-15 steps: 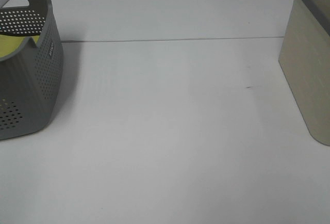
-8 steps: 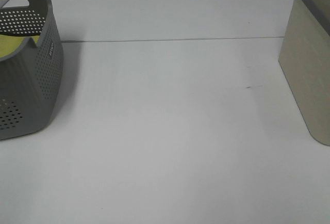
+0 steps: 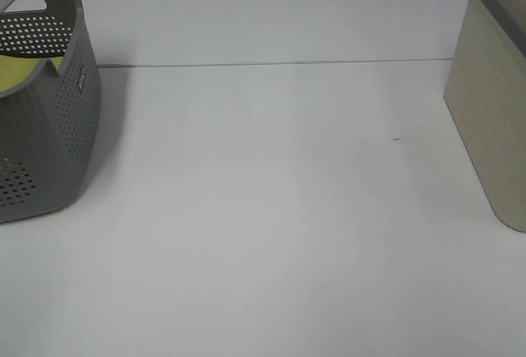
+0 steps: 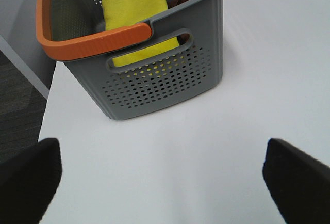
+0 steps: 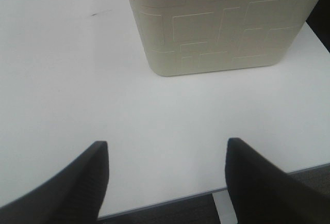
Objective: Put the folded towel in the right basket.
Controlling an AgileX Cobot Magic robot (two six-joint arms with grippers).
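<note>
Yellow folded towel [image 4: 135,21] sits inside the grey perforated basket [image 4: 154,79].
Left gripper [image 4: 162,175] spread wide and right gripper [image 5: 165,170] part open, both empty; beige basket [image 5: 216,33] stands apart.

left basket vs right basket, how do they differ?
The left basket is grey, its walls perforated with small holes; the right basket is beige with solid walls showing a faint block pattern in the right wrist view. The left basket has an orange handle and holds the yellow folded towel; the right basket shows no such handle, only something blue at its opening. Both stand upright on the white table.
</note>
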